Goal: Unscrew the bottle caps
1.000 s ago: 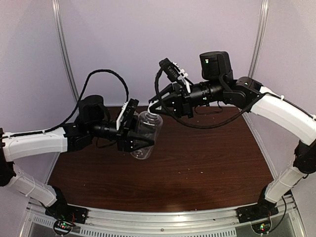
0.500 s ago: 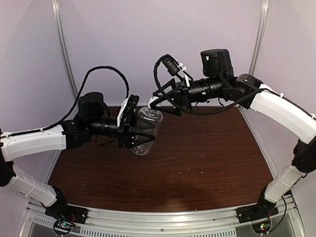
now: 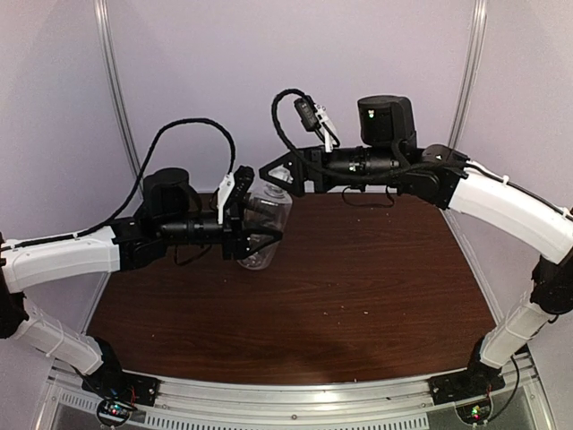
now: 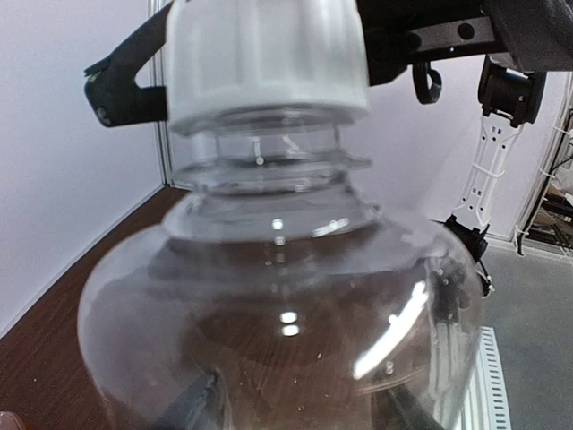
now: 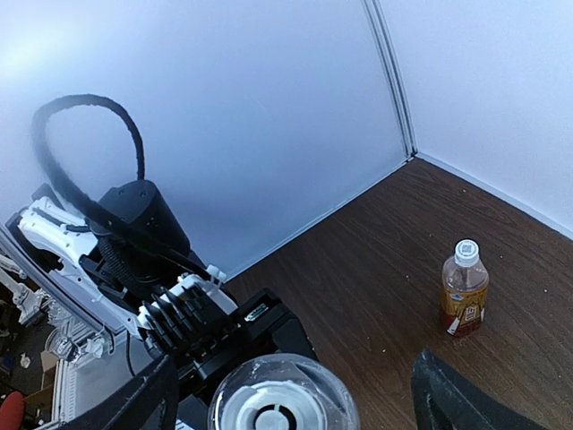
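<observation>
- One desk (image 3: 376, 296), dark wood, with two arms working above it.
- Two bottles. The clear bottle (image 3: 266, 218) is up in the air there. The left fingers (image 3: 260, 240) are clamped round its body, and its neck points at the right arm.
- The brown bottle (image 5: 465, 288) stands upright on the desk, well apart from the clear one, at about 2 o'clock from it in the right wrist view.
- Two caps, both on. The white cap (image 4: 264, 63) sits on the clear bottle's neck. The right fingers (image 5: 457, 394) are spread wide at its 3 and 9 o'clock, not touching it.
- The other cap (image 5: 466, 252) tops the brown bottle.
- I'd call it zero of two done. The first one might be loosened, can't tell.
</observation>
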`<state>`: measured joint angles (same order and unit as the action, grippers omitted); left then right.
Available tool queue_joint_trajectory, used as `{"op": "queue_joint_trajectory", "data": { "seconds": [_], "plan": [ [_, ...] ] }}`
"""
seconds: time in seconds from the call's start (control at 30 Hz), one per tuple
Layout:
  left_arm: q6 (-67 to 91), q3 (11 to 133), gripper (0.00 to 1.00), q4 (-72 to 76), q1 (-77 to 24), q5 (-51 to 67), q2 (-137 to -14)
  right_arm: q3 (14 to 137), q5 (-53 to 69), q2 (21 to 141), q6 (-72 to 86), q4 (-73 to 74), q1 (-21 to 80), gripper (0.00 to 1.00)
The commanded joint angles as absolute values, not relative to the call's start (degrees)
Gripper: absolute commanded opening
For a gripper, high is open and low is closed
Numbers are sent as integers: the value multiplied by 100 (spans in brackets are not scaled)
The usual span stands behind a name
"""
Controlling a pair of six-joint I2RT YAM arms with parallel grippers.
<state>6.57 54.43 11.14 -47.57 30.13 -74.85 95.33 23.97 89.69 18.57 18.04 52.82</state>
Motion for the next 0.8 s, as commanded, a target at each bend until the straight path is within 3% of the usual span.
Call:
{"op": "queue_joint_trajectory", "data": {
  "seconds": [0.0, 0.3, 0.63, 0.77],
  "plan": [
    [761, 5563, 28, 1131, -4724, 2584, -7345, 9442, 1819, 8902, 2231, 1589, 5350, 88],
    [784, 5590, 28, 1062, -4724, 2411, -7374, 9454, 1884, 9015, 2232, 1617, 5387, 69],
    [775, 5590, 28, 1040, -4726, 2352, -7358, 9364, 1851, 9068, 2258, 1625, 5393, 68],
    [771, 5590, 28, 1031, -4722, 2335, -7348, 9350, 1862, 9078, 2267, 1617, 5391, 60]
  ]
}}
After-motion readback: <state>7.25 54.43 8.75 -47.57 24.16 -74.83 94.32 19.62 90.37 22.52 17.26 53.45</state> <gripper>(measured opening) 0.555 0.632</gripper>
